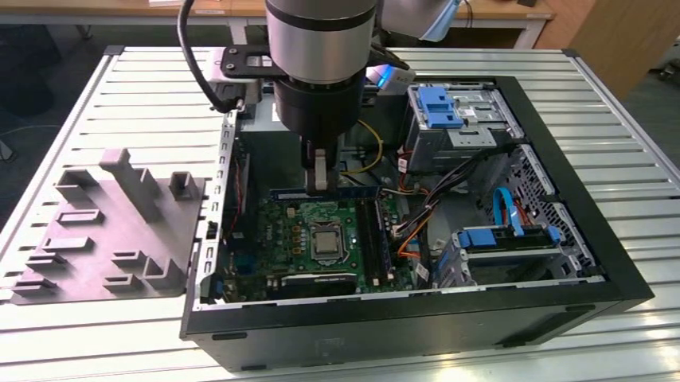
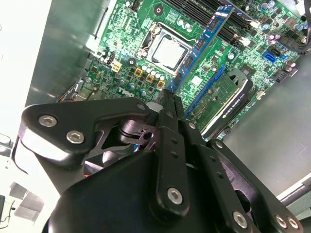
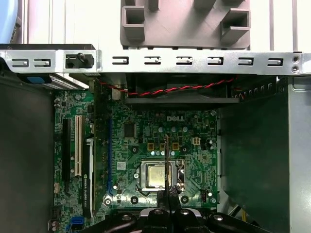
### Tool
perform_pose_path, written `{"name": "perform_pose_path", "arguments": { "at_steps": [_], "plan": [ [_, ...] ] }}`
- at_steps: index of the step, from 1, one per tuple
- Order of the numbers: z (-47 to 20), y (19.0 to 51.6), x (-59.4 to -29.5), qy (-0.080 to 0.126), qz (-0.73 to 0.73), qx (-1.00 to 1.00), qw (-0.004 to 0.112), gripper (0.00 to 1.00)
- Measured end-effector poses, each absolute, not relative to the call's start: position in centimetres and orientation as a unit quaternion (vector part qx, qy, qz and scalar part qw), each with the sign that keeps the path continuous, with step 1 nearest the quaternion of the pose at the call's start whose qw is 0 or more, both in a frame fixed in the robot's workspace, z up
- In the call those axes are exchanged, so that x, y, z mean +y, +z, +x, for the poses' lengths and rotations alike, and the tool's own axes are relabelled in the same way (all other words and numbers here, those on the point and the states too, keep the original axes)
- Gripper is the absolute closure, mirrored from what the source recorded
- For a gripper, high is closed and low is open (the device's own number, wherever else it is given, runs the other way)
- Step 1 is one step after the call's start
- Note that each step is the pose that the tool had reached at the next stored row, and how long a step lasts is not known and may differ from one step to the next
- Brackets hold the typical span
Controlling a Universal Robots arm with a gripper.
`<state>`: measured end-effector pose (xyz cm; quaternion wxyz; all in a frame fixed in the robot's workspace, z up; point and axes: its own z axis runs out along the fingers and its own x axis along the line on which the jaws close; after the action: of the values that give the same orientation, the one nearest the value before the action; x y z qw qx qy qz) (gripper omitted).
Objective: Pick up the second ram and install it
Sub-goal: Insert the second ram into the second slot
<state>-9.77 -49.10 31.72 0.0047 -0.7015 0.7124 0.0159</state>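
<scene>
we hold the second ram [image 1: 356, 192] above the motherboard [image 1: 287, 231].
tool [image 1: 318, 185] clamped on it; seating calls for squaring it to a slot [image 1: 368, 227].

The second ram [image 2: 201, 44], a dark-blue stick, hangs level on edge above the motherboard [image 2: 124, 58]

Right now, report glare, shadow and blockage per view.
Exterior view: the arm hides part of the computer case. First wrist view: table slats washed out, case walls dark. Second wrist view: the gripper, jaws shut on the second ram, blocks much of the motherboard.
</scene>
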Motion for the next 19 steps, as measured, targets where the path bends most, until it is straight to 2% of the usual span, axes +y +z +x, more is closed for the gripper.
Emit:
{"name": "perform_pose_path", "arguments": {
  "at_steps": [19],
  "plan": [
    [-9.78,31.54,-49.1,0.015,-0.603,0.798,0.007,0.88]
  ]
}}
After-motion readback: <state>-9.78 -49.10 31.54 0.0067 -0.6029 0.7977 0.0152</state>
